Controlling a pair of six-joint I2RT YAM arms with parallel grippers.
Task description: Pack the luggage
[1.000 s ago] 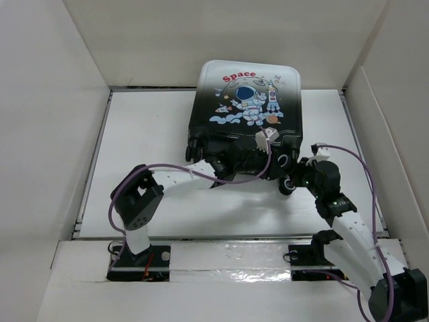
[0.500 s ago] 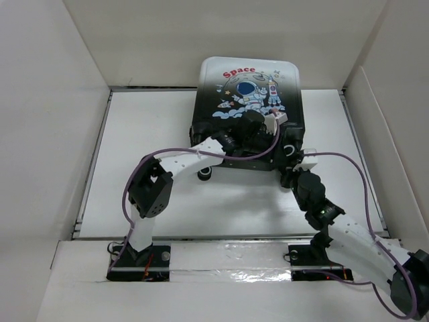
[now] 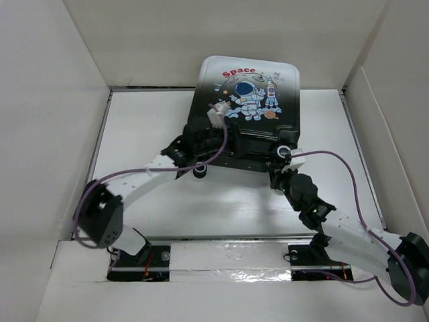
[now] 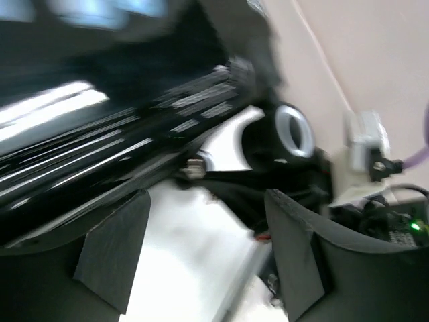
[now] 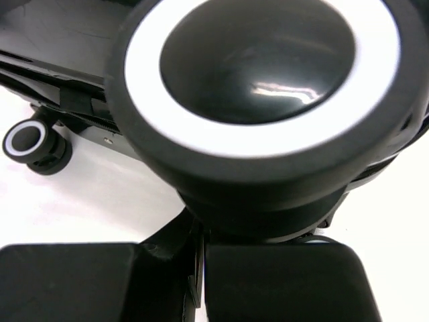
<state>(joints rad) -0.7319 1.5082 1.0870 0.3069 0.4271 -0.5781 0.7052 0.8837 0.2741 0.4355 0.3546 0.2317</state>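
Here, the luggage [image 3: 248,107], a glossy hard shell with rounded corners, is seen print-up at the far middle of the matte white worktop [image 3: 144,134], bare surface on both sides, the left pincer [image 4: 204,201] spread at the middle of its near edge, the right pincer [image 5: 201,268] closed just under a white-ringed black wheel [image 5: 268,87].

The luggage [image 3: 248,100] lies at the back of the table [image 3: 147,134], wheels toward the arms. Left gripper [image 4: 201,221] is at the middle of its near side. Right gripper [image 5: 201,268] is right up against the near-right wheel [image 5: 268,87].
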